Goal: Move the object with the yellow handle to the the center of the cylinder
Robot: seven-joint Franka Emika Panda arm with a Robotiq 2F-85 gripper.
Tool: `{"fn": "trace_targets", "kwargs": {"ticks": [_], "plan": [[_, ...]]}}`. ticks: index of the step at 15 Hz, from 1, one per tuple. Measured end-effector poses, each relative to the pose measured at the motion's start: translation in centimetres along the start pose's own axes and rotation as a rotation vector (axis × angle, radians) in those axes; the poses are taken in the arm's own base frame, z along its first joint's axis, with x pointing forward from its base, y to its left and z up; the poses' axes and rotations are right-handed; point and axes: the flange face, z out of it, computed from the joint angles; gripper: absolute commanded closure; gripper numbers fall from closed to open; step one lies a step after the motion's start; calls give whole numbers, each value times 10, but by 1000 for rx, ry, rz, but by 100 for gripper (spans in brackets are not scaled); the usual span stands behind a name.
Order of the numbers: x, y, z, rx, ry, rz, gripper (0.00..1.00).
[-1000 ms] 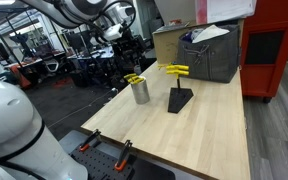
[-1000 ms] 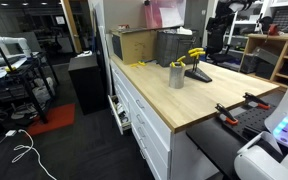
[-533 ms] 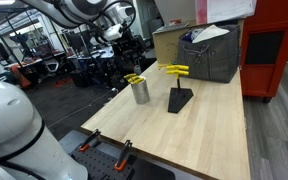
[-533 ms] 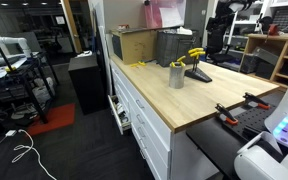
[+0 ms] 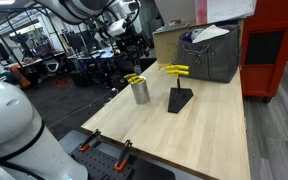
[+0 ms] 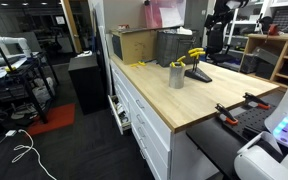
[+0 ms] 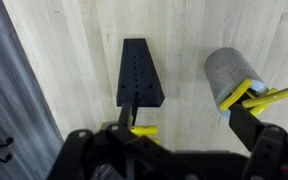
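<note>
The grey metal cylinder cup (image 5: 140,93) stands on the wooden table and holds yellow-handled tools (image 5: 133,78). It also shows in the other exterior view (image 6: 177,76) and at the right of the wrist view (image 7: 230,73), with yellow handles (image 7: 256,98) sticking out of it. Two more yellow-handled tools stand in the black wedge stand; in the wrist view their handles lie just below the stand (image 7: 137,72). My gripper (image 7: 184,135) is open and empty, high above the table, looking down on both.
A grey bin (image 5: 212,55) and a cardboard box (image 5: 172,40) stand at the table's back. Orange-handled clamps (image 5: 124,150) sit on the black pegboard in front of the table. A red cabinet (image 5: 274,50) stands beside the table. Bare wood (image 5: 184,135) lies in front of the stand.
The arm has shifted slightly up high above the table's back. The cup, the stand and the tools have not moved.
</note>
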Motion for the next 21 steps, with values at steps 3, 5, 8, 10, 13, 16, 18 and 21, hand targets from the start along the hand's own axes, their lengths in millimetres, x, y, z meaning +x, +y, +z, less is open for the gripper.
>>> {"fn": "trace_targets", "kwargs": {"ticks": [3, 5, 8, 10, 13, 16, 18, 21], "plan": [[22, 6, 2, 6, -7, 58, 0], [39, 8, 6, 10, -28, 112, 0], [67, 8, 12, 5, -71, 220, 0], [86, 6, 15, -5, -105, 302, 0], [112, 3, 20, -29, -164, 434, 0], [133, 2, 28, -64, -234, 568, 0], [145, 2, 36, -89, -273, 649, 0], [162, 4, 54, -118, -329, 768, 0]]}}
